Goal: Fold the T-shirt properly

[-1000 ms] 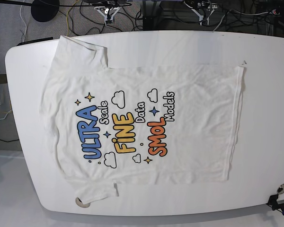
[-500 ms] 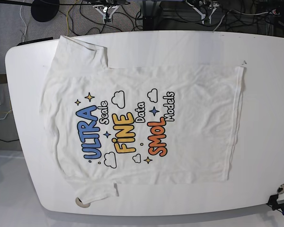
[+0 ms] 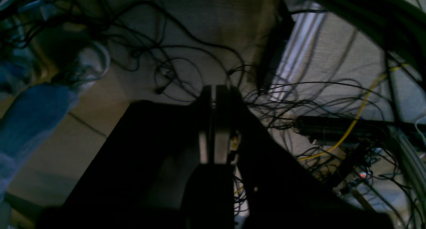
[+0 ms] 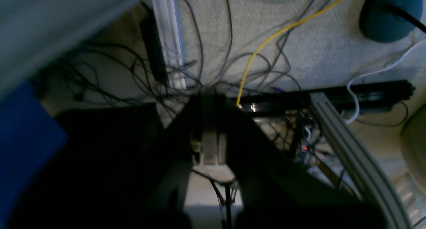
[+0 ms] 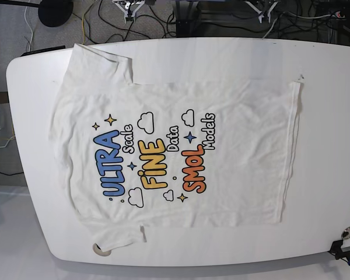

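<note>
The table (image 5: 329, 146) is white and rounded, and fills most of the base view. The T-shirt (image 5: 233, 146) lies flat on it, print up, spread open and not yet folded. Its long axis runs left to right in that view: collar end and sleeves toward the left, hem (image 5: 291, 151) toward the right. One sleeve (image 5: 102, 61) points to the far edge of the table, the other (image 5: 119, 236) to the near edge, its tip close to the table's rim.

Both arms sit beyond the far edge, at the top of the base view, well apart from the cloth. Only their tips show there: the right gripper (image 5: 129, 7) above the sleeve end, the left gripper (image 5: 267, 6) above the hem end. So the shirt lies below both tools in that view, and each has to come forward over the far edge to reach it. By position, the right arm is nearer the far sleeve and shoulder, the left arm nearer the far hem corner (image 5: 296, 84).

In the wrist views the left gripper (image 3: 213, 122) has its fingers pressed together with nothing between them, and the right gripper (image 4: 208, 132) looks the same, closed on nothing. Both cameras look down at floor cables, not at the cloth.

A first fold along the long axis would probably start from that far side edge.
</note>
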Tool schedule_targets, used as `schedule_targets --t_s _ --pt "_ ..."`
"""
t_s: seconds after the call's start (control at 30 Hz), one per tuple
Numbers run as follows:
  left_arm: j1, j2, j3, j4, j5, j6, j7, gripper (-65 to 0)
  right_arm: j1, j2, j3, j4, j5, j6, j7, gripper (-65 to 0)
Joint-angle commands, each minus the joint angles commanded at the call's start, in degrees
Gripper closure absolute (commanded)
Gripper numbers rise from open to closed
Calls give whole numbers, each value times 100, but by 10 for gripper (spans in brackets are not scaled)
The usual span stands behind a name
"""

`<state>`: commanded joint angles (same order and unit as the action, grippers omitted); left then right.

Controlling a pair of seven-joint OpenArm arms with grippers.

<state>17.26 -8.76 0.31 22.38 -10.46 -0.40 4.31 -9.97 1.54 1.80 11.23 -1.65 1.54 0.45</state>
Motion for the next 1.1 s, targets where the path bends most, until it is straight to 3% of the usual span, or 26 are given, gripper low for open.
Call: schedule_targets --t_s 0.07,0.1,0.33,0.77,1.07,1.1 --pt "225 -79 -6 368 -26 -13 7 0 -239 31 -26 274 4 1 -1 0" --pt "-169 56 -30 -228 144 37 -167 0 57 -20 -12 -55 -6 5 111 0" --pt "112 8 -19 51 119 26 -106 0 -239 36 -8 139 -32 20 190 0" --pt "1523 -456 -33 2275 23 -11 -168 0 -1829 490 -346 1821 -15 39 311 0" --pt "2456 -586 -286 3753 -31 -53 -72 0 -2657 747 -285 3124 -30 43 242 0" --pt "2169 -536 -109 3101 -17 -59 -64 0 -2576 691 -276 2823 11 91 308 0"
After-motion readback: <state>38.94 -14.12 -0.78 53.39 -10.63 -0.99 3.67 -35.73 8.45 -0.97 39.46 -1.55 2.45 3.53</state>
